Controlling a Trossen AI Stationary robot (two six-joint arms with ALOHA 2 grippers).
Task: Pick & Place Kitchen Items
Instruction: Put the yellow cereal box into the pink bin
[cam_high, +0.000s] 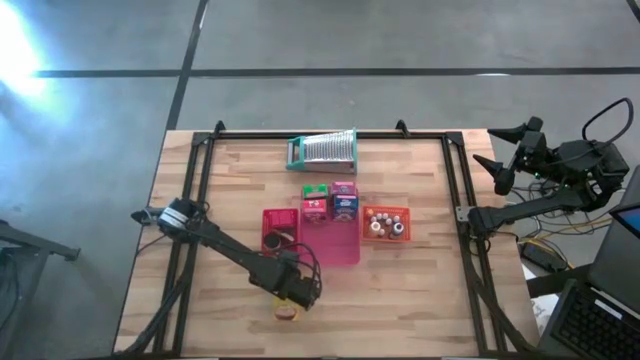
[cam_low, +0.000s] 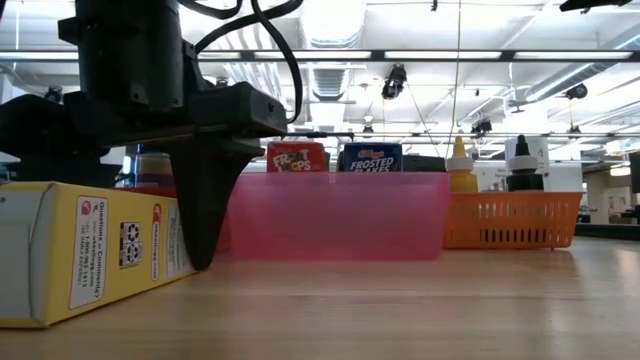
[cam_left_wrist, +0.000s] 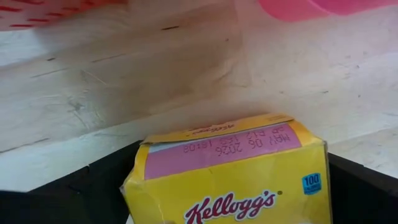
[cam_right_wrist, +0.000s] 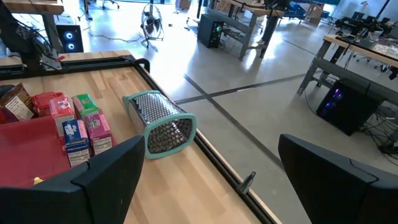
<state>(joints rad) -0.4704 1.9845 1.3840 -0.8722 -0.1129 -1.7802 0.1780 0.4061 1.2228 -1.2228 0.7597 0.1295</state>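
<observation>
Left gripper (cam_high: 290, 297) stands spread at the table's near edge, fingers straddling the yellow box (cam_left_wrist: 233, 180), not yet clamped. That box lies flat just in front of the pink tray (cam_low: 335, 215). Right gripper (cam_high: 500, 155) waits spread, high up at the table's right edge.

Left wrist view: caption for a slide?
Left gripper open around a yellow Kellogg's box on the wooden table, pink tray beyond.

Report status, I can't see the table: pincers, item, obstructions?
Left pincer open, straddling the yellow Kellogg's box lying at the near edge. Right pincer open, parked high up at the table's right edge. Pink tray just behind the box.
</observation>
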